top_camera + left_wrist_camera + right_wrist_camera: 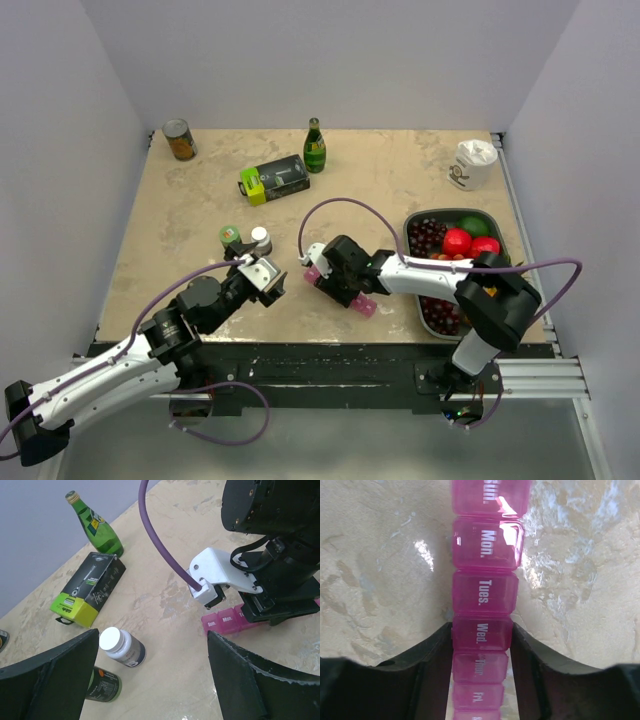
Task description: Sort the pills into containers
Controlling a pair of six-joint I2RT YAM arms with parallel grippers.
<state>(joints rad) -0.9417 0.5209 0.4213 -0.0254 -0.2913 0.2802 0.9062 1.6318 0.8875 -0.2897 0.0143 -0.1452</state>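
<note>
Containers (482,592) form one pink see-through strip lying flat on the worktop (400,180), near its near edge and about midway across. The strip runs at a slant, one end far-left and the other near-right. Its lids read Sun., Mon., Tues., Wed., Thur. and Fri. in white. The last one is cut off at the edge of the right wrist view.

The right jaws are pinching the strip across its width. One dark finger (432,665) presses each long side at the Wed. compartment. The Sun. end sticks out beyond the jaws. The right arm (430,275) reaches in from the right, low over the worktop.

The left jaws are spread wide with nothing between them. They hang above the worktop just left of the strip and just near of a white-capped bottle (261,238). A green-capped bottle (230,237) is right beside it on the left.

A dark tray (455,212) sits at the right, under the right arm. It holds grapes (428,236), red fruit (457,242) and a green fruit (474,225).

Farther back are a black and green box (275,179) and a green glass bottle (315,147), which stands upright. A can (180,139) is at the far left corner and a white cup (472,163) at the far right.
</note>
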